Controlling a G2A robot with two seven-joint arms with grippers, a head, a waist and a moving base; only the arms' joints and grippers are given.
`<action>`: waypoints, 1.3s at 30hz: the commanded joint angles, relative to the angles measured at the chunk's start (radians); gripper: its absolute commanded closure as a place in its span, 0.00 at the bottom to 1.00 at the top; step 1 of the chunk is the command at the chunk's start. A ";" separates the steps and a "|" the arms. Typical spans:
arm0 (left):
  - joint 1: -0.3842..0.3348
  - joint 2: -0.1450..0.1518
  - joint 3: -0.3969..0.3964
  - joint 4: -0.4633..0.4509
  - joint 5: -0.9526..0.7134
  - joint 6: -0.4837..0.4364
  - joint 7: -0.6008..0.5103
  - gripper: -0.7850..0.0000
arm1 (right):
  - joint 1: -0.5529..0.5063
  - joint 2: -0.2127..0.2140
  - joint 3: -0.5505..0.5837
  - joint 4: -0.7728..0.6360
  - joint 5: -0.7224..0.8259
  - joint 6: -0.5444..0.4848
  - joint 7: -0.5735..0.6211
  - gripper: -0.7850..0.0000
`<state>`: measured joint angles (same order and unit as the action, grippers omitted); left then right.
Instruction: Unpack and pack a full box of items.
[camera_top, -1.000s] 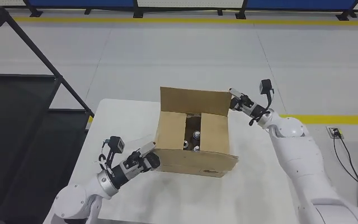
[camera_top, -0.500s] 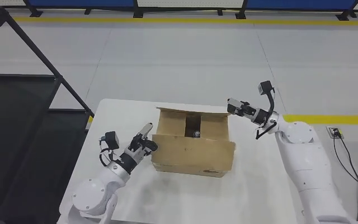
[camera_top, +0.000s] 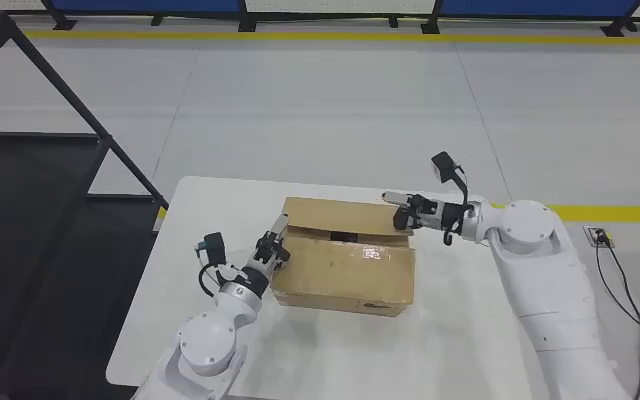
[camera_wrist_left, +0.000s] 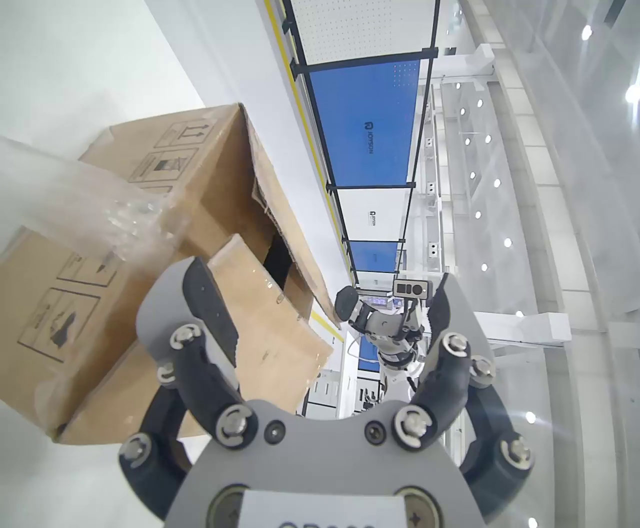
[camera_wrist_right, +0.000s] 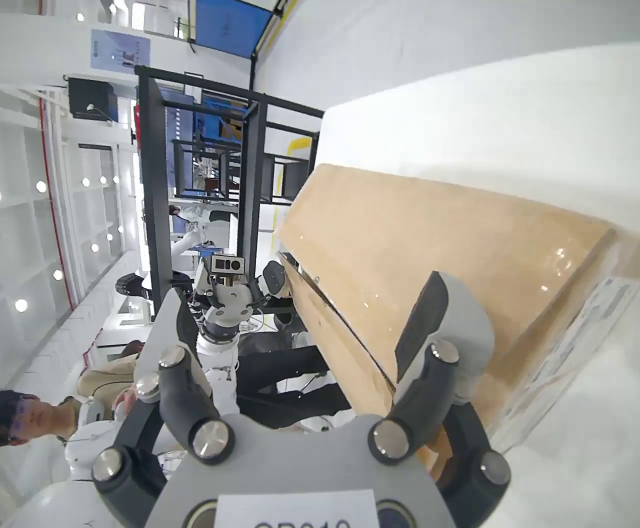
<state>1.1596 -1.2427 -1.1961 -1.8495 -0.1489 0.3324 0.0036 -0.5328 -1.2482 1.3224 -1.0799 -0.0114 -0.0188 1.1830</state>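
The brown cardboard box stands mid-table with its top flaps folded down; a narrow dark gap stays between them. My left gripper is at the box's left end, open, with one finger against a flap and nothing between the fingers. My right gripper is at the far right corner, open, one finger lying on the top flap. Clear tape hangs loose off the box's side. The box's contents are hidden.
The white table has free room on all sides of the box. A black metal frame stands off the table's left edge.
The flaps, standing open a second ago, are now folded down nearly shut. Both grippers have moved inward onto the box's ends.
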 joint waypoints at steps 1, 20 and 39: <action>-0.005 -0.004 0.007 0.006 0.002 0.003 0.018 0.00 | 0.014 -0.003 -0.030 0.014 -0.007 0.033 0.013 0.00; -0.041 -0.033 0.067 0.057 0.097 -0.026 0.080 0.00 | 0.054 -0.013 -0.093 0.158 0.185 0.004 0.092 0.00; -0.021 -0.052 -0.058 0.015 -0.029 -0.064 0.100 0.00 | 0.020 0.003 -0.116 0.151 0.178 -0.046 0.069 0.00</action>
<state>1.1304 -1.2957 -1.2204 -1.8241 -0.1431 0.2767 0.1084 -0.5097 -1.2464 1.2064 -0.9252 0.1702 -0.0608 1.2544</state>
